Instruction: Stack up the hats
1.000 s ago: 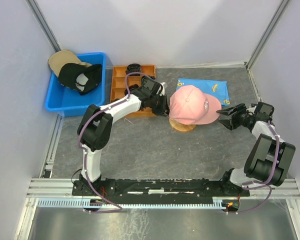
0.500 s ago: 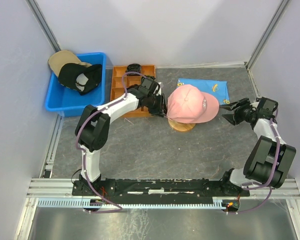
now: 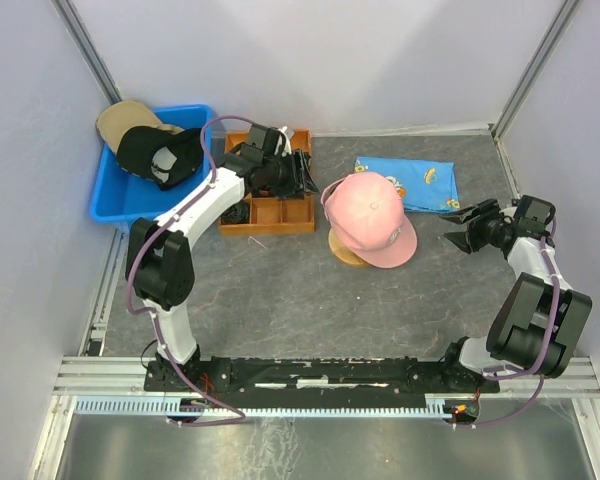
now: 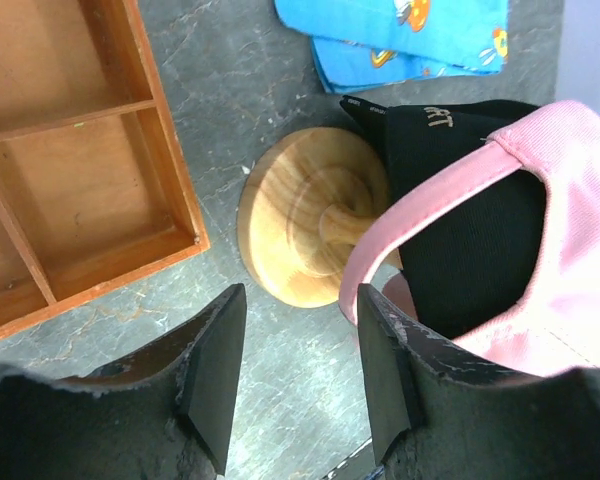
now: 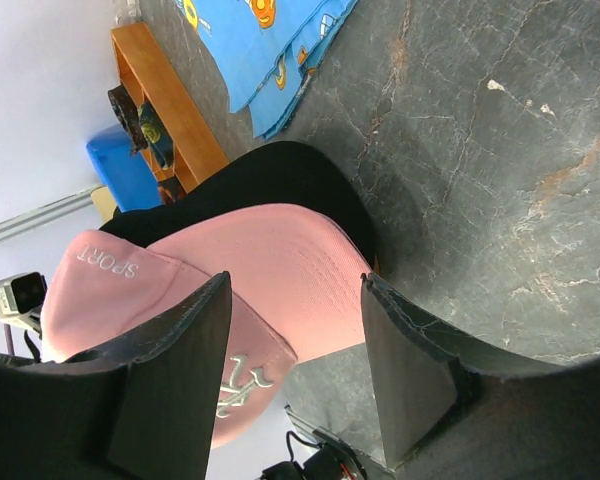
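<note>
The pink cap sits at the middle of the counter, tilted on a round wooden stand whose base peeks out at the cap's 7 o'clock side. Its brim points toward 5 o'clock. Both wrist views show a black cap underneath it on the same stand, its edge poking out below the pink fabric, so these two are stacked.

At 10 o'clock a blue bin holds a second black cap with a white patch. A tan cap is draped over the bin's far corner.

The left fingers hover over the wooden tray at 11 o'clock, just beside the pink cap's 9 o'clock edge and pointing toward it. They stand apart with nothing between them. In the left wrist view the gap frames only bare counter and the stand's base, with the cap's pink rim just past the tip of one finger.

The right fingers are at 3 o'clock, near the cap's brim but apart from it, and they too point toward the stand. They are spread wide and hold nothing. In the right wrist view the pink crown, with its white stitched emblem and lettering, shows beyond the open gap.

A folded blue printed cloth lies flat at 1 o'clock, between the stand and the back wall.
</note>
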### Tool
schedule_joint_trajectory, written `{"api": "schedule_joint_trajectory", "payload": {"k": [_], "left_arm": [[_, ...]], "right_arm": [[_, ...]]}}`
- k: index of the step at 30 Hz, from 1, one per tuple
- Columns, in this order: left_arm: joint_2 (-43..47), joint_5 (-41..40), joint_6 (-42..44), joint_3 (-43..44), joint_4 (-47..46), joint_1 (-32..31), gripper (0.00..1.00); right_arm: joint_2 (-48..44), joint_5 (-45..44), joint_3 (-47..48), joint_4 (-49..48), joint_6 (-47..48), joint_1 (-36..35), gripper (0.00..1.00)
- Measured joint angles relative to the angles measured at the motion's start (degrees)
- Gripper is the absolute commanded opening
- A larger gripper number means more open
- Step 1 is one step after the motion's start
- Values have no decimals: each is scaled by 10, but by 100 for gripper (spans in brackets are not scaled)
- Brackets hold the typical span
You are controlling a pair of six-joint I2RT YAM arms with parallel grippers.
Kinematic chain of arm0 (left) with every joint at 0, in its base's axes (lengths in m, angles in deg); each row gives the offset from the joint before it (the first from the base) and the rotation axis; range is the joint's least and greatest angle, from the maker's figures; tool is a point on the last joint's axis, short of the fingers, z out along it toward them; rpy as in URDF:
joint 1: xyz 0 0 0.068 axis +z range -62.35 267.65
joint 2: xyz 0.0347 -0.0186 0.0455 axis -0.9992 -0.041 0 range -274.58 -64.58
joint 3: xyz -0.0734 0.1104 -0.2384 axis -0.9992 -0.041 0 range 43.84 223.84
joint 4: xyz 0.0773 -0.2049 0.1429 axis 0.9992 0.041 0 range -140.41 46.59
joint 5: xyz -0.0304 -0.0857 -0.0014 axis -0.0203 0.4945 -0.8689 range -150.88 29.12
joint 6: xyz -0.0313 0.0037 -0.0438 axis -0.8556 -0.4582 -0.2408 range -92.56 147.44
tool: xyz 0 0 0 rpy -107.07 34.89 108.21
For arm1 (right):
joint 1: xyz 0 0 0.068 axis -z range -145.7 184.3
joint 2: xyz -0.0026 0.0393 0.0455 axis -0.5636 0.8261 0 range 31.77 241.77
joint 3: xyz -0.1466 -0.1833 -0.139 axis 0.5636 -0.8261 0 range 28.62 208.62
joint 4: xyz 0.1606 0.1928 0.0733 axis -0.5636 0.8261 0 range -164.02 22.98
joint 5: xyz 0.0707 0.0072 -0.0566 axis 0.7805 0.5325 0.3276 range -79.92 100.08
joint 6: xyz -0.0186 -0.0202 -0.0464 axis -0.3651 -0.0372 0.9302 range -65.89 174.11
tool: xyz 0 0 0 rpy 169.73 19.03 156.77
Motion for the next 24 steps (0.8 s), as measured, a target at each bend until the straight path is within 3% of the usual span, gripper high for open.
{"api": "schedule_joint_trajectory", "payload": {"k": [13, 20, 24], "left_arm": [[28, 59, -92, -115, -99, 27, 57], [114, 4, -119, -119, -95, 170, 60], [129, -50, -115, -43, -45, 266, 63]], "right_arm": [[4, -1, 7, 3, 1, -1, 62], [12, -22, 46, 47, 21, -6, 61], [25, -34, 80, 69, 35, -16, 61]]}}
